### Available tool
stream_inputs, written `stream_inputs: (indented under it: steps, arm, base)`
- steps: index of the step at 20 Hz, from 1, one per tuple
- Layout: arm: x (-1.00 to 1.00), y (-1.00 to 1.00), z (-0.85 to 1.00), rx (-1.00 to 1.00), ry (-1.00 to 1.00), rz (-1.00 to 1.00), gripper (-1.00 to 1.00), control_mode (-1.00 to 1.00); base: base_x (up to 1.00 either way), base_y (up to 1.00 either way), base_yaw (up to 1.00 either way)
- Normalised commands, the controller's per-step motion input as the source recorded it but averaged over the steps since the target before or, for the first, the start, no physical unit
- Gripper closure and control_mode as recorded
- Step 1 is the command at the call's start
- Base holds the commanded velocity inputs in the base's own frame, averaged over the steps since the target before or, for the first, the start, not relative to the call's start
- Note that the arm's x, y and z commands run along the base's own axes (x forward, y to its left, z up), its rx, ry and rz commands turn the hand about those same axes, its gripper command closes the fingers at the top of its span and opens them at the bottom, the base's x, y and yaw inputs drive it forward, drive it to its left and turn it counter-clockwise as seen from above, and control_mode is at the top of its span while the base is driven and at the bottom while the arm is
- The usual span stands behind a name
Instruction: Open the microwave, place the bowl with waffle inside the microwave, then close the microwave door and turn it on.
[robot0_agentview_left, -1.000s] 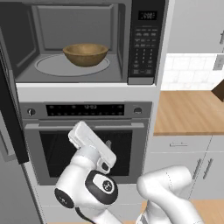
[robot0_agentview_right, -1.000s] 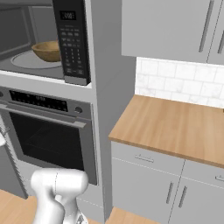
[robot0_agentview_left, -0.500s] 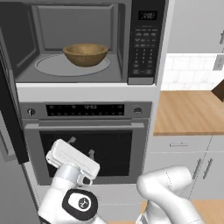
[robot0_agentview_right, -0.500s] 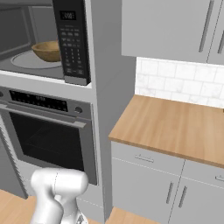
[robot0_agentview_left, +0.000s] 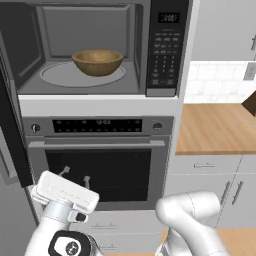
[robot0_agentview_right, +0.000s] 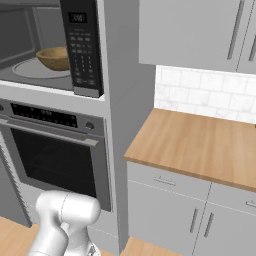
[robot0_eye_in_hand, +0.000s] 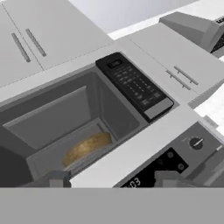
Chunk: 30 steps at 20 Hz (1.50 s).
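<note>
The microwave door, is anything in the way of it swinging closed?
Nothing visible is. The microwave door stands open at the left, the bowl with waffle sits well inside the microwave, and the tool hangs lower, before the oven.

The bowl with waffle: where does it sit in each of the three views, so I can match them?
Left base view: bowl with waffle upper centre-left, on the turntable in the open microwave.
Right base view: upper left, left of the keypad panel.
Hand view: lower centre-left, inside the grey cavity.
Shared landmark: the keypad panel beside the cavity.
</note>
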Motion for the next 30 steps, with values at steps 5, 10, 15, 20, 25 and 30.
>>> stream_inputs:
  steps: [5,10,15,20,25,30]
  arm:
    - [-0.02,0.2,0.0,-0.09,-0.08,-0.07,1.0,-1.0]
    - [0.0,0.16,0.0,-0.15,-0.05,-0.06,1.0,-1.0]
    - [0.0,0.2,0.0,-0.24,-0.08,-0.04,1.0,-1.0]
    - [-0.02,0.18,0.02,-0.23,-0.12,-0.05,1.0,-1.0]
    - [-0.14,0.15,0.19,-0.13,-0.12,-0.07,1.0,-1.0]
    - [-0.25,0.17,0.34,-0.02,-0.08,-0.05,1.0,-1.0]
  base:
    - [0.0,0.0,0.0]
    - [0.0,0.0,0.0]
    - [0.0,0.0,0.0]
    - [0.0,0.0,0.0]
    - [0.0,0.0,0.0]
    - [0.0,0.0,0.0]
